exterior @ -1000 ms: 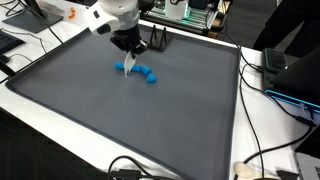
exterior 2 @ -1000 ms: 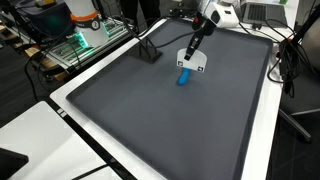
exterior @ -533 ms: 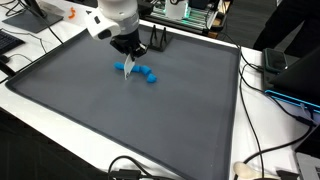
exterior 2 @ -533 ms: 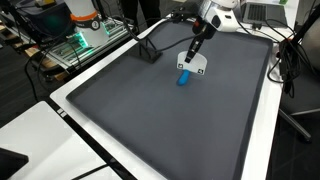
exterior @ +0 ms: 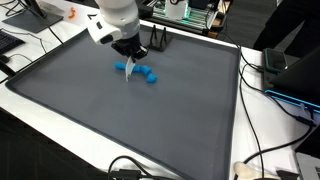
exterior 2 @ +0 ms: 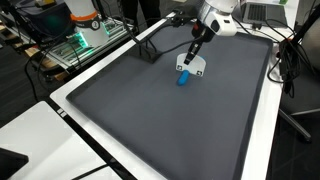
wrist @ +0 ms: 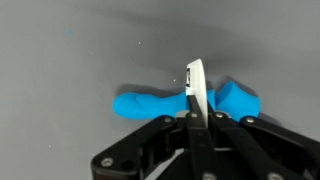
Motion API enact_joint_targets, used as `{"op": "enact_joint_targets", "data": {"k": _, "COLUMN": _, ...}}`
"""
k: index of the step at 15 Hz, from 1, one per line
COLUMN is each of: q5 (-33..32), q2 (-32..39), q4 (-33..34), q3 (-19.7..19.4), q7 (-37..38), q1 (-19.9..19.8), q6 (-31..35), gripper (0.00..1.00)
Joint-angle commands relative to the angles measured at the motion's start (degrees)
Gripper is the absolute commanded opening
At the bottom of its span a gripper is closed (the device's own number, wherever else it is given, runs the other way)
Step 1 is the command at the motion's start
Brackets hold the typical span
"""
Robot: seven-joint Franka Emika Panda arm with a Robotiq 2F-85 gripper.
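Observation:
My gripper (wrist: 196, 112) is shut on a thin flat white piece (wrist: 195, 82) held edge-on. It sticks out past the fingertips. Just beyond it lies a blue lumpy elongated object (wrist: 147, 104) on the dark grey mat (wrist: 80, 50). The white piece crosses in front of the blue object's middle; I cannot tell whether they touch. In both exterior views the gripper (exterior: 129, 58) (exterior 2: 194, 52) points down at the mat, with the white piece (exterior: 126, 70) (exterior 2: 193, 67) right beside the blue object (exterior: 146, 74) (exterior 2: 183, 79).
A black stand-like object (exterior: 160, 43) (exterior 2: 148, 50) sits at the mat's far edge. The mat lies on a white table (exterior: 262, 120). Electronics with green lights (exterior 2: 85, 38), cables (exterior: 130, 170) and a dark device (exterior: 277, 62) surround it.
The arm's wrist has barely moved above the blue object. The white piece stays gripped; the blue object has not moved.

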Motion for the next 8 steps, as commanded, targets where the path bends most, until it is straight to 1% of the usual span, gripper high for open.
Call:
{"op": "enact_joint_targets", "data": {"k": 1, "q5": -0.4, "q2": 1.8, "q4": -1.0, "q3": -0.1, "q7": -1.2, "q1": -0.1, "q6": 1.1, "gripper": 0.01}}
{"op": "enact_joint_targets", "data": {"k": 8, "q5": 0.8, "q2": -0.5, "q4": -4.8, "q3": 0.2, "q7": -2.8, "q1": -0.9, "q6": 0.7, "gripper": 0.01}}
